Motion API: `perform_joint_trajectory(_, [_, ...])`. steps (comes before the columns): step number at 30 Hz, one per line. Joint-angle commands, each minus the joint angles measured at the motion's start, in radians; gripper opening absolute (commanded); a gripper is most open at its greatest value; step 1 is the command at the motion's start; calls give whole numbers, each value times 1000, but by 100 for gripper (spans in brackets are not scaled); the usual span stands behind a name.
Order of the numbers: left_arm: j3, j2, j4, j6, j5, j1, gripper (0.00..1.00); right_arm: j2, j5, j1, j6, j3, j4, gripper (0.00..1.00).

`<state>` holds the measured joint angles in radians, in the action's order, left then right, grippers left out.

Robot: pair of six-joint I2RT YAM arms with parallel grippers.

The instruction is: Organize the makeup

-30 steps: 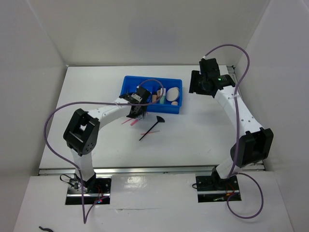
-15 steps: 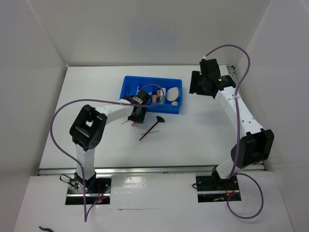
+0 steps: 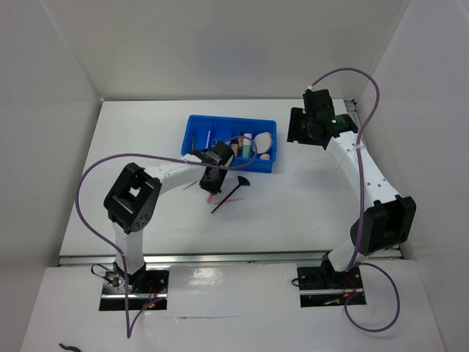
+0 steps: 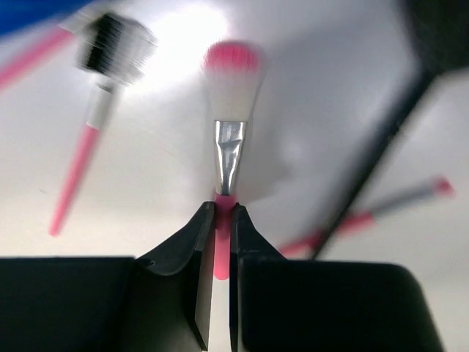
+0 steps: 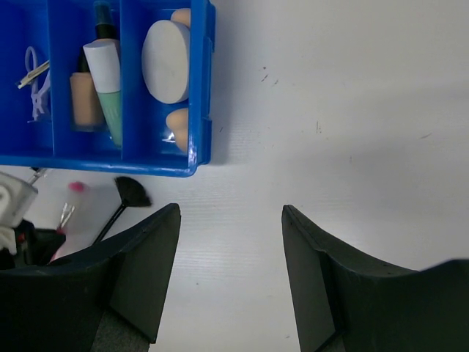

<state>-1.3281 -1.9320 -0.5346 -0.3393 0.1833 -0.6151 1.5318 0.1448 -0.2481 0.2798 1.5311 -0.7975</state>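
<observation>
My left gripper (image 4: 218, 209) has its jaws pinched onto the thin pink handle of the pink-tipped brush (image 4: 231, 110), catching it just below the metal collar. The bristle head points away from me and lies on the white table (image 4: 308, 88). A striped-head brush (image 4: 88, 139) lies just to its left. The black brush (image 4: 381, 139) and another pink stick (image 4: 381, 213) sit close on the right, in front of the blue tray (image 3: 198, 125). My right gripper (image 5: 231, 213) hangs with its jaws apart and nothing between them, past the tray's right end. The tray already holds a beige bottle (image 5: 84, 95), the mint-green tube (image 5: 110, 88), the round puff (image 5: 167, 60) and a peach sponge (image 5: 178, 128).

My worry is the hold. It sits on so slim a handle that the heavier head may droop or swing when I lift, and the brush could pivot out of the jaws. A tilted brush could also catch the tray's front wall on the way over. The wrist view is blurred, so I can't judge how squarely the handle sits.

Compared with a second ago, the left gripper has moved off the tray's front edge and down onto the loose brushes, closing as it went. The right arm and the black brush have not moved.
</observation>
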Motion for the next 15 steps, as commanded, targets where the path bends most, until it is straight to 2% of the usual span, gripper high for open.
perform_joint_trajectory(1, [-29, 94, -122, 59, -91, -44, 0, -33, -2, -2, 9, 9, 11, 65])
perform_joint_trajectory(8, [-175, 186, -160, 22, -94, -15, 0, -24, -2, -2, -11, 38, 11, 65])
perform_joint_trajectory(11, [-327, 95, -197, -16, -52, 64, 0, -15, 7, -2, -11, 38, 11, 65])
perform_joint_trajectory(12, [-420, 61, -232, -30, -39, 99, 0, -15, 7, -2, -11, 38, 11, 65])
perform_joint_trajectory(15, [-572, -91, -281, -40, 31, 142, 0, -15, 7, -2, -11, 38, 11, 65])
